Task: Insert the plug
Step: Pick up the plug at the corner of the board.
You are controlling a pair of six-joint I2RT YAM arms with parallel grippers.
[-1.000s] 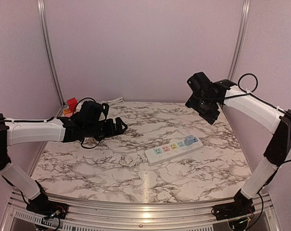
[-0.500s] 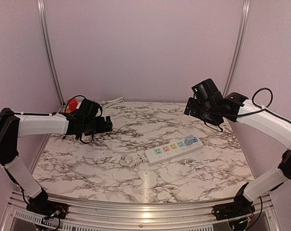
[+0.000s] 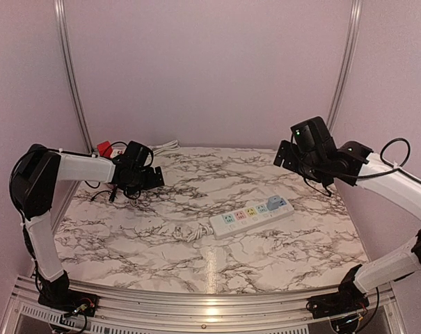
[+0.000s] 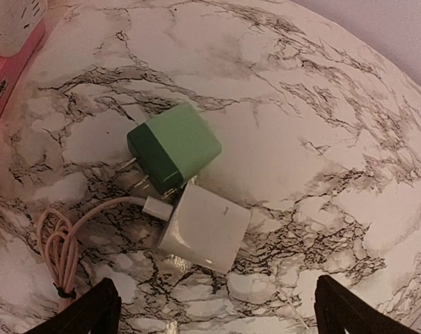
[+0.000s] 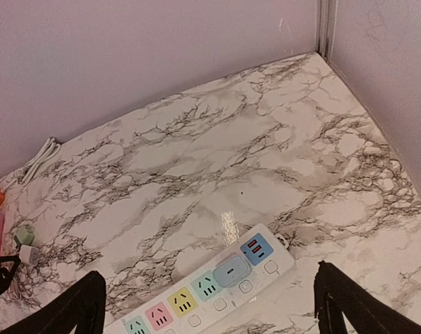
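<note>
Plug (image 4: 174, 147), green, lay touching a white charger (image 4: 204, 226) at the table's (image 3: 126, 243) far left, under the left gripper (image 4: 220, 309), jaws wide, empty. Right gripper (image 5: 213, 306) hovered over the power strip (image 5: 227, 273), likewise gaping, empty; socket markings unreadable.

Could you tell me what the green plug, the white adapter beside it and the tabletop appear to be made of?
Green plug: moulded plastic, matte, with rounded edges and a soft sheen.
White adapter: smooth, slightly glossy plastic.
Tabletop: marble-patterned and glossy, showing light reflections; possibly laminate, not certain.
</note>
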